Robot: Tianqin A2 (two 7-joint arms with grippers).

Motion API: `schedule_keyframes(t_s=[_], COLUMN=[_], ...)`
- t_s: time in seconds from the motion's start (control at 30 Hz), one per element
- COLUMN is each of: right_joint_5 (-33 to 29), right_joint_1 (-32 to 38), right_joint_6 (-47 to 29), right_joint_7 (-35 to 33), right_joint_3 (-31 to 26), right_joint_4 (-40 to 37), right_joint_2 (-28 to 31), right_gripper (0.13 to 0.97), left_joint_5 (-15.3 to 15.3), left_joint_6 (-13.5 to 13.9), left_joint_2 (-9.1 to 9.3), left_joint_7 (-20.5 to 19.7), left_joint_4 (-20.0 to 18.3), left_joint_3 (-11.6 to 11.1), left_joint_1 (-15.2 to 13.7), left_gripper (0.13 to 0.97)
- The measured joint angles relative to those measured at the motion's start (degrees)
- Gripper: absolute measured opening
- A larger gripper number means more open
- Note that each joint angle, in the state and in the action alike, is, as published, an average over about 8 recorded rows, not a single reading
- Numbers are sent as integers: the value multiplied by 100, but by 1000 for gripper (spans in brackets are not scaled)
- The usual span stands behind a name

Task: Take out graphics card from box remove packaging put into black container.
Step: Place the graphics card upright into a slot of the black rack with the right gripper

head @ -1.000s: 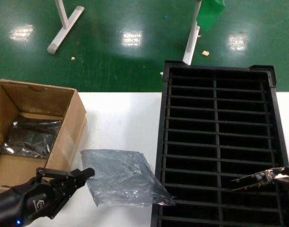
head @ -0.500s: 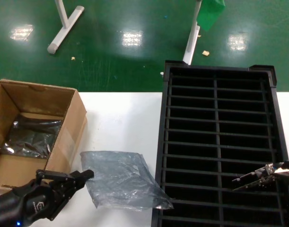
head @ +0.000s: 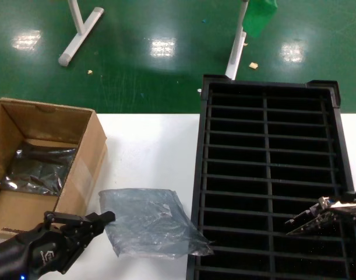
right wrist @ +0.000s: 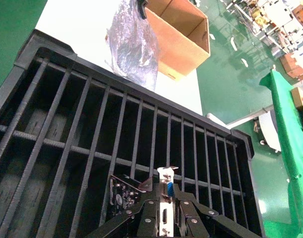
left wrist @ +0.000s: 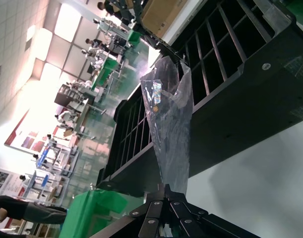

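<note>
White tabletop carries the box (head: 43, 157), with 1 bagged item lying inside, and the black container (head: 268, 175), whose 2 columns of slots look empty. The graphics card (right wrist: 163, 198) is held clamped in the right gripper (right wrist: 161, 213) low over a near right-column slot; it should be kept parallel to the ribs and lowered squarely before release. The packaging (head: 151, 221) is held above the table with its far end over the container's edge, pinched at 1 corner by the left gripper (head: 99, 220).

The small dark circuit card with silver bracket (right wrist: 161, 201) is largely covered by the right gripper's fingers (right wrist: 150, 210). The brown cardboard box (head: 32, 157) is cut off at the head view's left edge.
</note>
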Motion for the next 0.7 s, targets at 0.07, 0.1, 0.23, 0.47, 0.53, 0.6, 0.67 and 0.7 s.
schedule_keyframes(t_s=[0.07, 0.1, 0.23, 0.47, 0.53, 0.6, 0.67, 0.7], right_joint_5=[-2, -2, -3, -32, -47, -69, -98, -114], right_joint_1=[24, 33, 57, 83, 95, 113, 135, 147], right_joint_6=[28, 41, 85, 154, 175, 200, 227, 242], right_joint_7=[-5, -6, 5, 65, 89, 118, 152, 172], right_joint_3=[-32, -47, -88, -148, -173, -205, -241, -261], right_joint_4=[0, 0, 0, 0, 0, 0, 0, 0], right_joint_2=[2, 3, 7, 21, 27, 35, 43, 48], right_gripper=[177, 177, 192, 237, 269, 301, 333, 349], left_joint_5=[0, 0, 3, 15, 17, 18, 17, 16], left_joint_6=[2, 3, 4, 6, 8, 12, 16, 19], left_joint_2=[-5, -8, -20, -24, -22, -20, -17, -16], left_joint_7=[2, 3, 1, -7, -7, -5, -1, 2], left_joint_4=[9, 14, 29, 56, 67, 80, 95, 103], left_joint_3=[-4, -6, -5, 26, 36, 44, 51, 53], left_joint_1=[-1, -2, -14, -53, -65, -77, -88, -94], left_gripper=[142, 142, 142, 142, 142, 142, 142, 142])
